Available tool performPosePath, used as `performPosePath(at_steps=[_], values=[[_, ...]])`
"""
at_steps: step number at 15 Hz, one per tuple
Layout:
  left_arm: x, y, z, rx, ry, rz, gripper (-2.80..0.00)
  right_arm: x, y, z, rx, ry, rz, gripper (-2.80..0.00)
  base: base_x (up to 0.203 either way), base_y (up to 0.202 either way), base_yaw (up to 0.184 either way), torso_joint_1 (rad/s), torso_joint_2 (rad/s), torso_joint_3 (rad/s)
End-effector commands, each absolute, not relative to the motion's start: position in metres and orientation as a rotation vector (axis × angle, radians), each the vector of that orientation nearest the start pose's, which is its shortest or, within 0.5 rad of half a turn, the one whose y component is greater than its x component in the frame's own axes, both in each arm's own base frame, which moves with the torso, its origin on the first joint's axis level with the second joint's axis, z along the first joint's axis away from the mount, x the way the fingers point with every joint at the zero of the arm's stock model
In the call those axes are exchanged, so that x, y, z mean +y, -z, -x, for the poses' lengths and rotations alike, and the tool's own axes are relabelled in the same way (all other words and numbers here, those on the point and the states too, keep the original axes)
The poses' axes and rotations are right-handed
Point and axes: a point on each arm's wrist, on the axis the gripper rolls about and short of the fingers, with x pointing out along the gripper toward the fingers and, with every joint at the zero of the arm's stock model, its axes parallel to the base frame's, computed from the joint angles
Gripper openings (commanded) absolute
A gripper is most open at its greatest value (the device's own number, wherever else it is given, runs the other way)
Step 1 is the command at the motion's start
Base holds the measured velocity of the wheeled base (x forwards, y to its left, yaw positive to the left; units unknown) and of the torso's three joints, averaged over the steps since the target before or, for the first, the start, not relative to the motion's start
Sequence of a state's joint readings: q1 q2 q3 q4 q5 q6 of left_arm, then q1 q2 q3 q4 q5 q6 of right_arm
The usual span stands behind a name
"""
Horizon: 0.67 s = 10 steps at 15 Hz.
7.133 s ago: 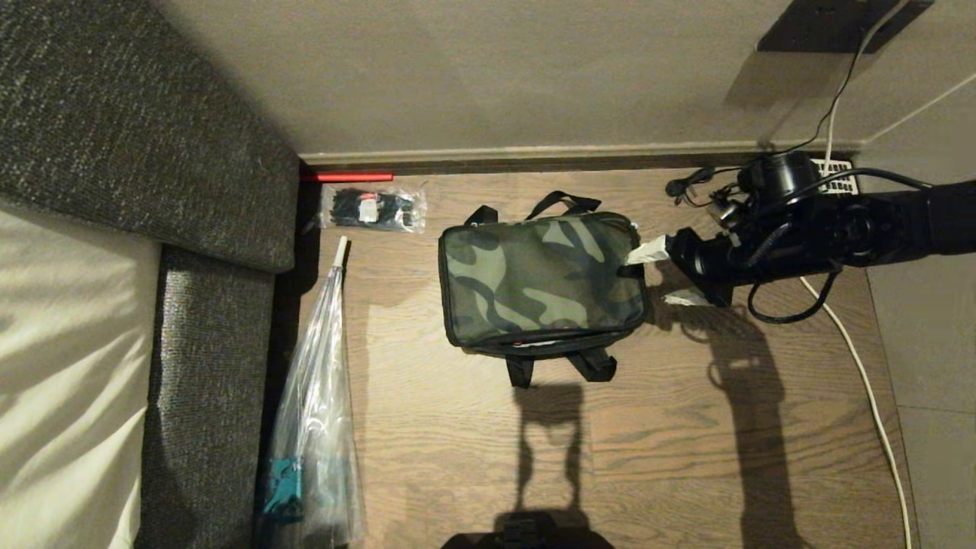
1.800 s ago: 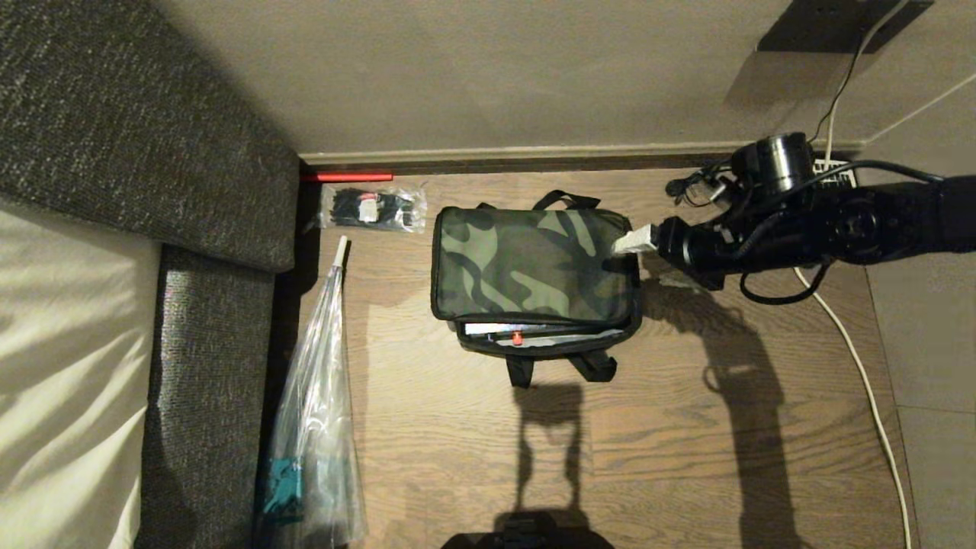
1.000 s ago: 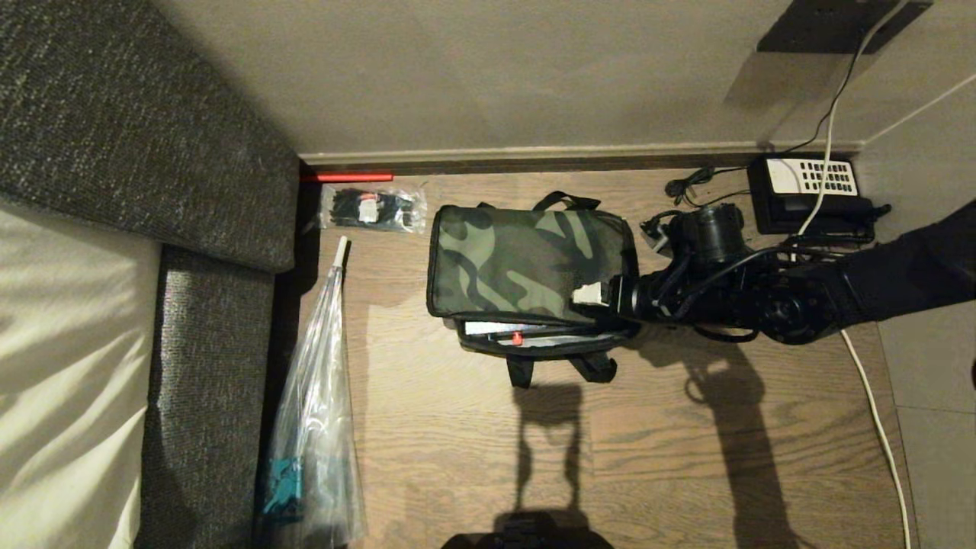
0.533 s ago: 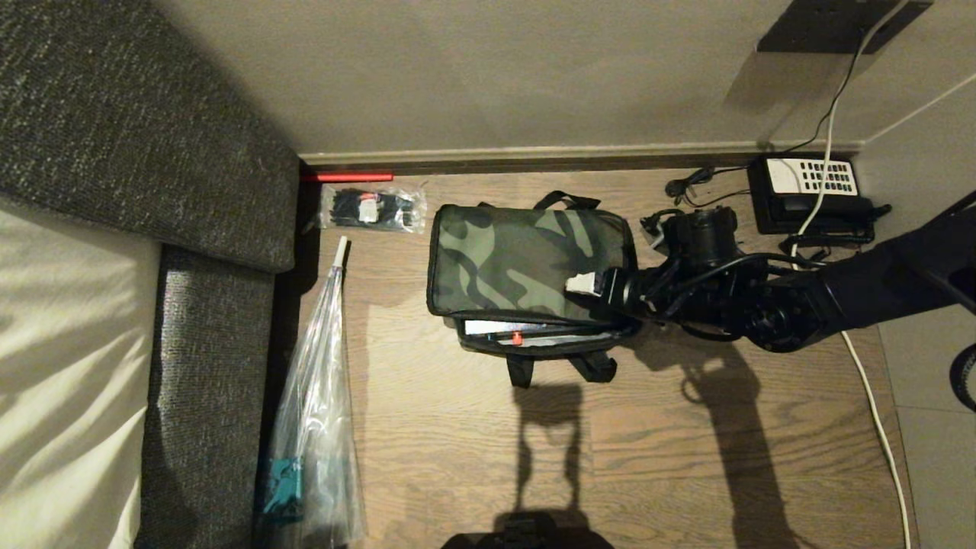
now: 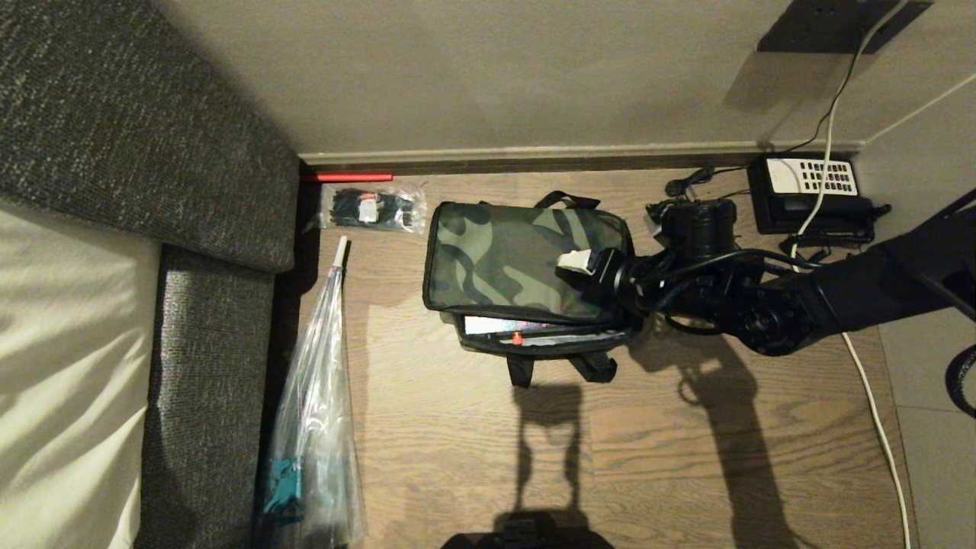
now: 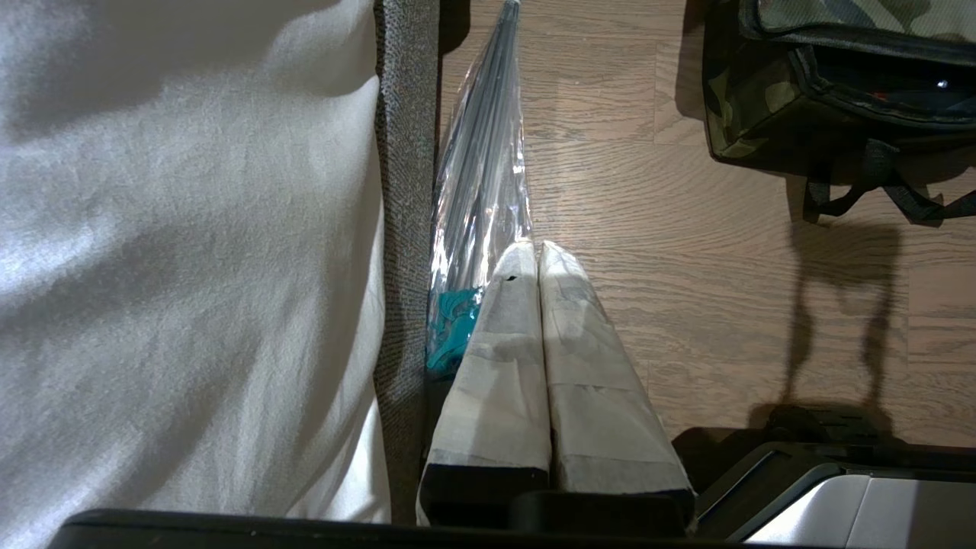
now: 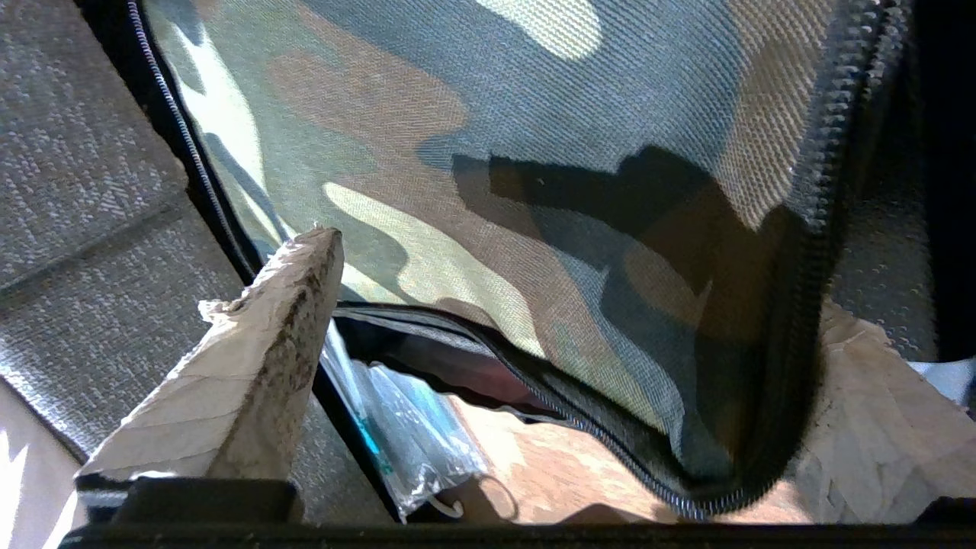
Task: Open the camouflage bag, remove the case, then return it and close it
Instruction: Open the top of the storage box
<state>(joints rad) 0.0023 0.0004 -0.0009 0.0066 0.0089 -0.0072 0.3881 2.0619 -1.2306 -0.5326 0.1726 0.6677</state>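
The camouflage bag (image 5: pixel 511 252) sits on the wooden floor, its top panel lifted along the near edge so a gap shows. In that gap only a pale strip and a small red button of the case (image 5: pixel 517 336) are visible. My right gripper (image 5: pixel 579 267) is open at the bag's right end, one taped finger (image 7: pixel 252 358) over the camouflage panel (image 7: pixel 534 152). The panel's zippered corner lies between the jaws, which stand wide. My left gripper (image 6: pixel 539 248) is shut and empty, parked high over the floor, with the bag (image 6: pixel 770 99) off to its side.
A grey sofa (image 5: pixel 206 191) fills the left side. A plastic-wrapped umbrella (image 5: pixel 316 381) lies along it. A clear packet of black ties (image 5: pixel 372 207) lies by the wall. A black telephone (image 5: pixel 808 194) sits at the back right. A white cable (image 5: pixel 877 412) trails down the right.
The right gripper has slid left and toward the wall along the bag's top, and its wrist has rolled. The panel has shifted slightly left. Seven seconds ago the bag was nearly shut.
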Motion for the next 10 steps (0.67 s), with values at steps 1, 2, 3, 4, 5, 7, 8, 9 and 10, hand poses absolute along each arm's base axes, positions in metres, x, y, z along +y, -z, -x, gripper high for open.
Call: performPosePath(at_steps=[1,2,3,4,5,7,8,9,10], values=[[0.0001,-0.075,0.023,0.004,-0.012,0.008,-2.8,0.1595,-0.1591,-0.38,0.464,-0.436,-0.62,0.0,0.0,0.0,0.0,0.0,0.0,0.0],[0.0001,-0.0751,0.023,0.003,-0.012,0.008,-2.8,0.1593,-0.1606,-0.3795,0.461,-0.437,-0.622,0.0,0.0,0.0,0.0,0.0,0.0,0.0],[0.0002,-0.075,0.023,0.004,-0.011,0.008,-2.8,0.1588,-0.1598,-0.3786,0.464,-0.433,-0.626,0.0,0.0,0.0,0.0,0.0,0.0,0.0],[0.0001,-0.0752,0.023,0.003,-0.012,0.008,-2.8,0.1581,-0.1607,-0.3786,0.447,-0.43,-0.631,-2.8,0.0,0.0,0.0,0.0,0.0,0.0],[0.0001,-0.0752,0.023,0.003,-0.012,0.008,-2.8,0.1581,-0.1608,-0.3783,0.434,-0.432,-0.628,-2.8,0.0,0.0,0.0,0.0,0.0,0.0],[0.0001,-0.0748,0.0229,0.005,-0.012,0.008,-2.8,0.1584,-0.1613,-0.3778,0.434,-0.439,-0.62,-2.8,0.0,0.0,0.0,0.0,0.0,0.0],[0.0001,-0.0748,0.0229,0.005,-0.012,0.008,-2.8,0.1582,-0.162,-0.3775,0.432,-0.437,-0.62,-2.8,0.0,0.0,0.0,0.0,0.0,0.0],[0.0001,-0.0748,0.0229,0.005,-0.012,0.008,-2.8,0.1579,-0.1642,-0.377,0.423,-0.438,-0.619,-2.8,0.0,0.0,0.0,0.0,0.0,0.0],[0.0001,-0.0752,0.023,0.003,-0.012,0.008,-2.8,0.1572,-0.1683,-0.3758,0.413,-0.442,-0.621,-2.8,0.0,0.0,0.0,0.0,0.0,0.0]])
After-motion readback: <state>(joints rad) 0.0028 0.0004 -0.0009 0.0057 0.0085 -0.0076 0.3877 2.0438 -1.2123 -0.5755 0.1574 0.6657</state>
